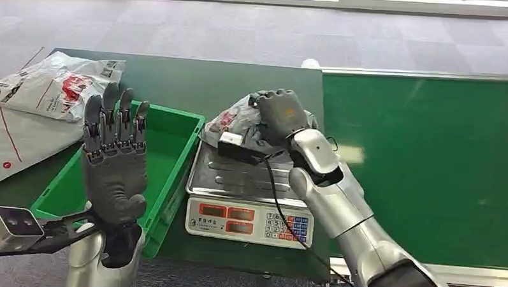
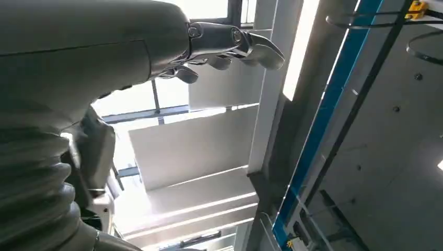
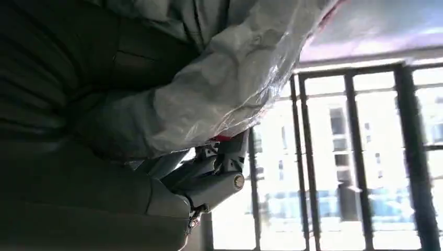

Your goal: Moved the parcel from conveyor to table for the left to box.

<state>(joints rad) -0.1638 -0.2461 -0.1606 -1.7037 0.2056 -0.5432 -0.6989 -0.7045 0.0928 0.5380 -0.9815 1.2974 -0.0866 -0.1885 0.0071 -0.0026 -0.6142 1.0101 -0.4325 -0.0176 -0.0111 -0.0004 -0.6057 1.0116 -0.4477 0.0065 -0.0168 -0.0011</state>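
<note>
Parcel (image 1: 239,120) gripped by right hand (image 1: 279,112) over scale (image 1: 247,181), wrist view shows fingers (image 3: 219,162) wrapping plastic, left hand (image 1: 114,151) beside scale, fingers straight, holding nothing

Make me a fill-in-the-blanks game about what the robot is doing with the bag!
1. The right robot hand holds a crinkly grey parcel above the silver pan of the ____.
2. The left robot hand is raised in front of the ____ bin, with nothing in it.
3. The conveyor belt on the robot's right is coloured ____.

Missing words: scale; green; green
</note>
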